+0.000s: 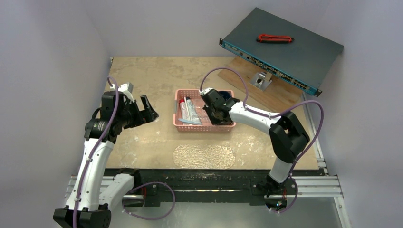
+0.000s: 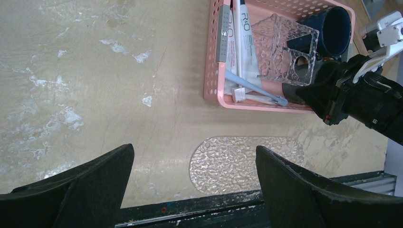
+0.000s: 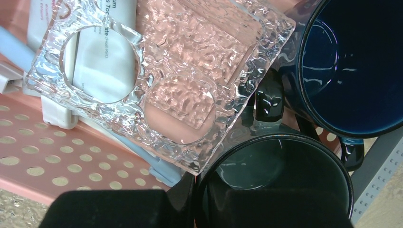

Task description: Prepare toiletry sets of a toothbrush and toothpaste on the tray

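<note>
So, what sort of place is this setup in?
Probably a robotics lab test cell: two white-and-black robot arms bolted to a worn tan wooden table, plain pale enclosure walls, and a dark flat network switch behind.

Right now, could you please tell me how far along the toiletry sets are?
Nothing looks done yet: the tray lies bare. In hand: the right gripper is down in the pink basket over the black mug, its grip unclear; the left gripper hovers open beside the basket. Left: the toothpaste tubes and the light blue toothbrush lie in the basket, so no set is laid out.
</note>
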Controlling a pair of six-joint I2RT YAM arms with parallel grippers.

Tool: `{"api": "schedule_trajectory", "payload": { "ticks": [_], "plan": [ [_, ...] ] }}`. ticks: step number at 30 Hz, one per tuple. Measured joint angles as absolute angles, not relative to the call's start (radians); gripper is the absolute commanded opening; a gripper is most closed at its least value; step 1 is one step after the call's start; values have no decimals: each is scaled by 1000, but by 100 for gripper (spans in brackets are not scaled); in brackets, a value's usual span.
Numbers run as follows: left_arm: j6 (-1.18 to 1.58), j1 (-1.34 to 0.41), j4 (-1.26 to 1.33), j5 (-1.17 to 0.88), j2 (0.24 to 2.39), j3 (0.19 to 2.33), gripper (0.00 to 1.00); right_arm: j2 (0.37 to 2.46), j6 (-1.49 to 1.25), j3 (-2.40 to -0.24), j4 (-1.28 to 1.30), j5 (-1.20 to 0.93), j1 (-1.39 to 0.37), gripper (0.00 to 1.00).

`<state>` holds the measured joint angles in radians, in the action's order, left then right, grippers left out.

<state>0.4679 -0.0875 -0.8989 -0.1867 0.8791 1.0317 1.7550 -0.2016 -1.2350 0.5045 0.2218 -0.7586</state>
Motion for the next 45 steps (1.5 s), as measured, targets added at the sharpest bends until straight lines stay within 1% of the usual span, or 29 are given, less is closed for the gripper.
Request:
{"api": "schedule_trajectory", "payload": {
  "ticks": [12,24,30,33,38,45],
  "plan": [
    [468,-88,-899,-187,879,1032,99,1740,-200,-1271,574,250,-759,0],
    [468,-88,-899,-187,876,1032,99,1613,-171,-1352,679,290,-759,0],
    [468,-88,-899,-187,875,1032,99,1539,-138,-1356,713,274,-774,0],
    [468,-88,-899,-187,871,1032,99,1493,-116,-1356,721,262,-817,0],
    [468,-88,-899,-187,867,1032,99,1421,-77,-1356,718,235,-953,0],
    [469,-88,-900,-176,865,1032,99,1413,-50,-1351,711,193,-1077,0]
  ]
}}
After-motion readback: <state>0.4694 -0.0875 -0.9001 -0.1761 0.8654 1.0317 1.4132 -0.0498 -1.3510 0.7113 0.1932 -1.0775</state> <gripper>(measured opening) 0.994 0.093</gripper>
